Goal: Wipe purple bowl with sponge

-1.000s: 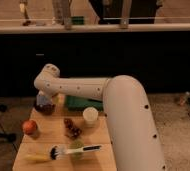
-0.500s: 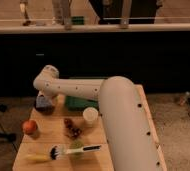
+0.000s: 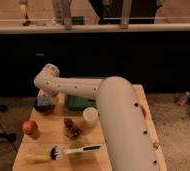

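Observation:
The purple bowl [image 3: 44, 107] is a small dark round bowl at the table's far left edge. My gripper [image 3: 44, 98] hangs straight down from the arm's bent end, right over the bowl. A blue-grey pad, the sponge [image 3: 44, 100], shows at the gripper's tip, down inside the bowl's mouth. The gripper is shut on it. The wrist above hides the fingers themselves and part of the bowl's rim.
A wooden table [image 3: 53, 132] holds an orange-red round object [image 3: 30, 127], a brown lumpy item [image 3: 71, 127], a white cup [image 3: 90, 116], a green box [image 3: 79, 103] and a yellow-handled brush [image 3: 63, 152]. My thick white arm [image 3: 120, 125] covers the table's right side.
The thick near part of the arm has shifted slightly. The gripper stays over the purple bowl with the sponge, with hardly any visible movement.

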{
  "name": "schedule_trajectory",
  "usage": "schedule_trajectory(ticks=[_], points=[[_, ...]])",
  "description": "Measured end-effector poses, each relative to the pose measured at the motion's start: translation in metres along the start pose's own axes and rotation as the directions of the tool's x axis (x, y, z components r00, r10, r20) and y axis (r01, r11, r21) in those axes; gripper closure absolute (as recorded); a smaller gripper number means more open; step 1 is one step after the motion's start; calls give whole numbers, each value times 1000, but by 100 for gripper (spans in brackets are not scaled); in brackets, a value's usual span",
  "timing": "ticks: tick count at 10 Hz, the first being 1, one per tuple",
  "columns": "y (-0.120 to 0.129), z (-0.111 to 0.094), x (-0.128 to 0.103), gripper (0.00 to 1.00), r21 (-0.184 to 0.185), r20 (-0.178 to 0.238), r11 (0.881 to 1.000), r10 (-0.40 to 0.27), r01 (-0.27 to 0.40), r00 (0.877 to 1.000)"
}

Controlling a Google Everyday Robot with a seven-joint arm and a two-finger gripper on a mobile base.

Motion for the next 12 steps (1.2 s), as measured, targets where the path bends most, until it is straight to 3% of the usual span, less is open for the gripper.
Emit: schedule_trajectory(ticks=[2, 5, 10, 12], points=[[-14, 5, 6, 100, 3, -10, 1000, -4, 4, 1000], [-24, 6, -7, 100, 11, 5, 999, -36, 36, 999], [-30, -18, -27, 100, 51, 4, 994, -102, 101, 995], [-26, -22, -36, 100, 51, 12, 990, -131, 131, 991]])
